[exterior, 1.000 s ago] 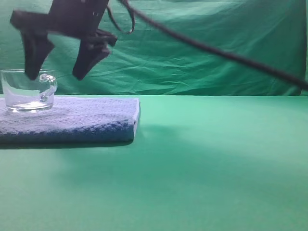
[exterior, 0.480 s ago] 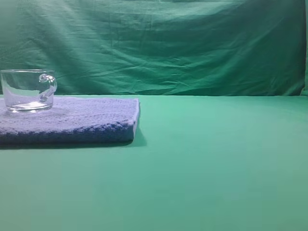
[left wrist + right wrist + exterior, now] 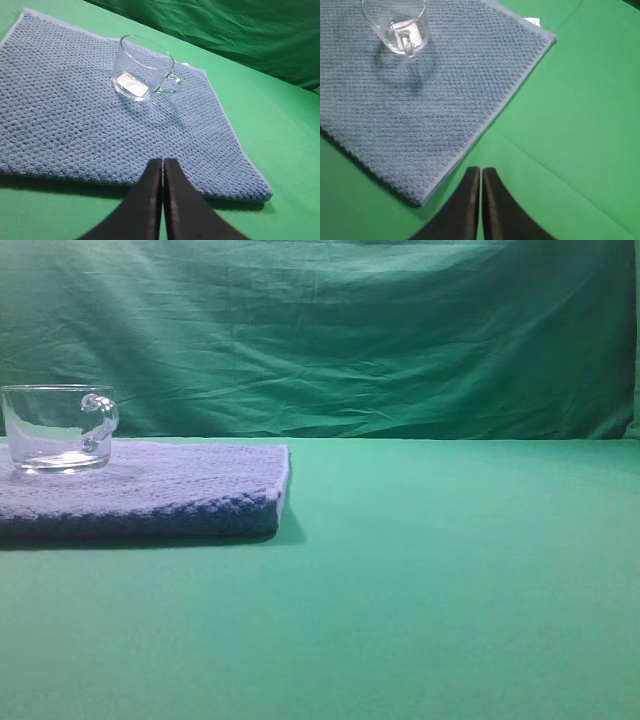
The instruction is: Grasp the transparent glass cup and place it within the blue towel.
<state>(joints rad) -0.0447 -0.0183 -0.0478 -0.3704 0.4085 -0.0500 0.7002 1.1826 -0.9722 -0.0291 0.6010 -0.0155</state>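
the cup [image 3: 58, 428] stands upright on the towel [image 3: 180, 485], toward its far left part, so the placing looks done. both grippers, left [image 3: 162, 167] and right [image 3: 481, 176], hang empty with jaws together, well apart from the cup, which lies ahead of each; the left looks nearer.

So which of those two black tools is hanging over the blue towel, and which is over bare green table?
The left tool, shut, hangs over the blue towel with the glass cup beyond. The right tool, also shut, sits over the green table, just past the towel's edge.
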